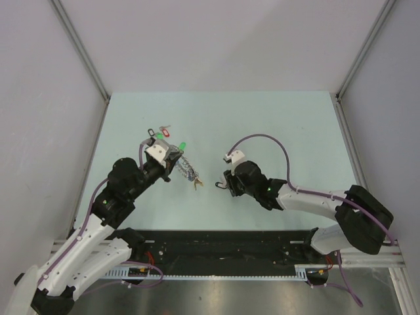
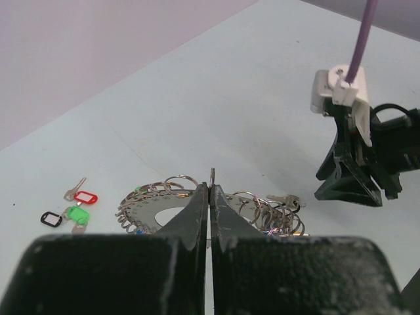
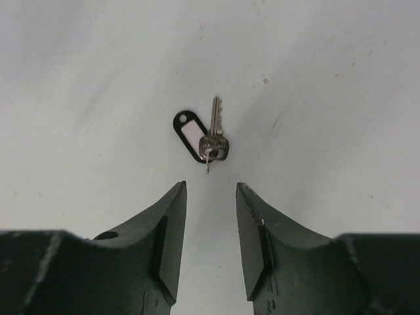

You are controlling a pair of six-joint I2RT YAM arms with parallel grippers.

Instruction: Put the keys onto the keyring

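The keyring (image 1: 186, 170) is a silvery plate edged with many small split rings; it also shows in the left wrist view (image 2: 152, 209). My left gripper (image 1: 174, 159) is shut on one thin ring of it, which pokes up between the fingertips in the left wrist view (image 2: 210, 186). A silver key with a black tag (image 3: 205, 136) lies on the table just ahead of my right gripper (image 3: 211, 190), which is open and empty. The right gripper also shows in the top view (image 1: 222, 182). Loose keys with red (image 2: 85, 196), black (image 2: 51, 218) and green (image 2: 77, 214) tags lie left of the ring.
Yellowish keys hang at the keyring's near end, between the two grippers. The red and black tagged keys (image 1: 160, 132) lie behind the left gripper. Grey walls and metal posts bound the pale green table (image 1: 275, 125).
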